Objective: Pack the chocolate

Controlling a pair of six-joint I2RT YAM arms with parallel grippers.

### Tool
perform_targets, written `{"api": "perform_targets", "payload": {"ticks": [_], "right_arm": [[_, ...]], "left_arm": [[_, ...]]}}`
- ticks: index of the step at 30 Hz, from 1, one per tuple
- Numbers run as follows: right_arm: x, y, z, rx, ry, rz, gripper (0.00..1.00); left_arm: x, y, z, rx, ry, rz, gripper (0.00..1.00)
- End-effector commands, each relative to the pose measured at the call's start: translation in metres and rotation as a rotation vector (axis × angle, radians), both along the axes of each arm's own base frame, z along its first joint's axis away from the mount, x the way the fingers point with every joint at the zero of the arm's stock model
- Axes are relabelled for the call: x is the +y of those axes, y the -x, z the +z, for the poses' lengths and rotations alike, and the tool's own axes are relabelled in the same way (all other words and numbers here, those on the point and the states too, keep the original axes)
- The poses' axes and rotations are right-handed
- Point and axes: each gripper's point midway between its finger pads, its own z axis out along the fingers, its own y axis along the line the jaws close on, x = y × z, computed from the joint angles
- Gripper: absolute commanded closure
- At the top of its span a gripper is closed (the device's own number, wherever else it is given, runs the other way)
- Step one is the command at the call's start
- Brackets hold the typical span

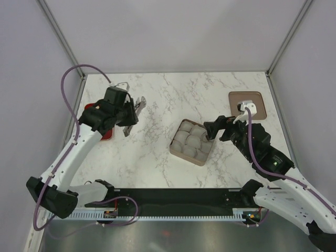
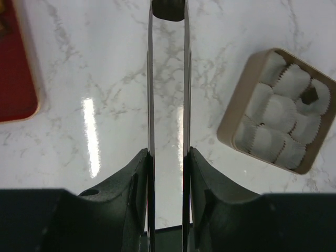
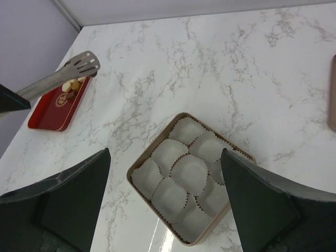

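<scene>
Now a small dark-brown square chocolate in a white cup

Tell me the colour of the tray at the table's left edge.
The tray is red, seen best in the right wrist view.

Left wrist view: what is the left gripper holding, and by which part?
The left gripper squeezes tongs by both arms, far back from the tips, which pinch a dark chocolate.
</scene>
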Motion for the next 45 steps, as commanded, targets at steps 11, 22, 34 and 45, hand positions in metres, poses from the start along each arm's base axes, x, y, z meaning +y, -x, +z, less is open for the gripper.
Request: {"api": "perform_targets", "payload": {"ticks": [11,22,34,45], "right_arm": [[-0.062,0.007,0.073,-0.159,-0.052,-0.23,0.05],[-0.072,0.011,0.071,-0.165,-0.047,-0.264,0.05],[-0.08,0.012,0.069,-0.176,-0.029,-0.288,0.05],[-0.078,0.013,0.07,-0.173,-0.043,-0.278,0.05]], "left_arm": [[-0.216,0.025,0.003,-0.112,0.05,-0.481,0.66],[-0.248,0.03,-0.047,-0.026,-0.03,-0.508,0.64],[-0.245,0.039,-0.065,0.021,-0.053,-0.508,0.59],[-0.241,0.039,-0.068,0.018,-0.073,-0.494,0.49]]}}
